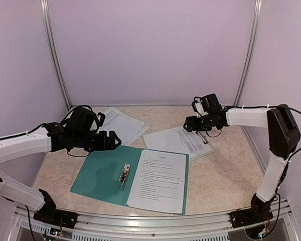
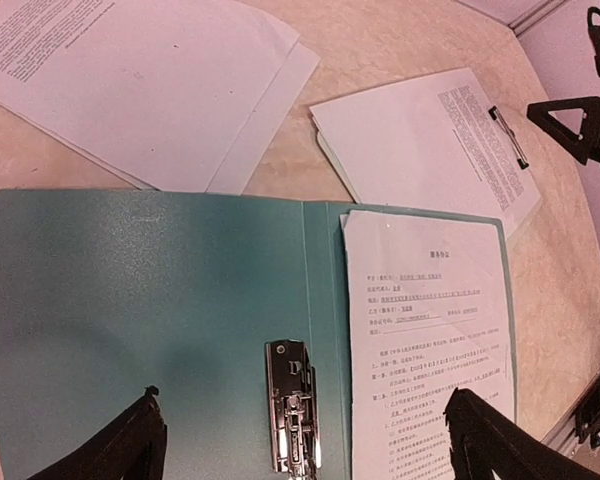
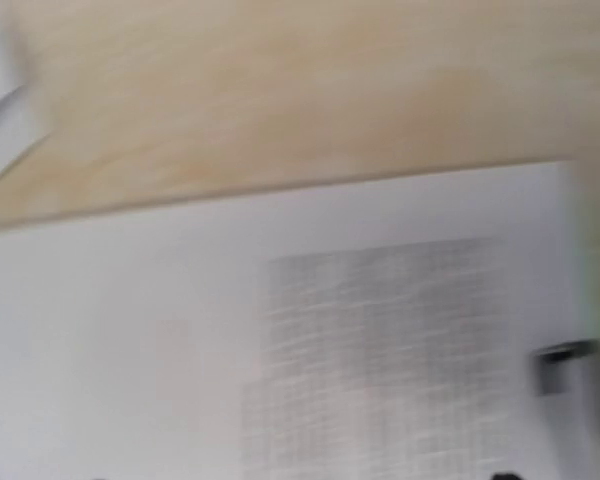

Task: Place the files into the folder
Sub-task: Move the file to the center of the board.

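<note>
Folder (image 1: 98, 175): teal, lying open and flat by the worktop's (image 1: 220, 175) near edge, around the middle, with both leaves spread.
Silver clip (image 1: 124, 174): sitting on the left leaf just beside the spine, with no paper under it.
Printed sheet (image 1: 158, 181): lying on the folder's right leaf and covering nearly all of it, black text facing up.
Loose sheets (image 1: 121, 123): lying in a fanned stack towards the far left of the worktop, just beyond the folder's far edge.
Clipboard (image 2: 335, 175): pale mint, resting right of centre and angled, its near corner close to the folder's far right corner.
Clipped sheet (image 1: 173, 140): lying on the clipboard, with a block of text near the top clip.
Left gripper (image 1: 110, 140): hovering over the folder's far left corner. Its fingers (image 2: 130, 445) are standing wide apart with nothing between them, the bare left leaf and the clip showing in the gap.
Right gripper (image 1: 190, 123): hanging above the far part of the clipped sheet. Its wrist view is blurring badly, but its jaws are standing open, and no paper is showing in them.
</note>
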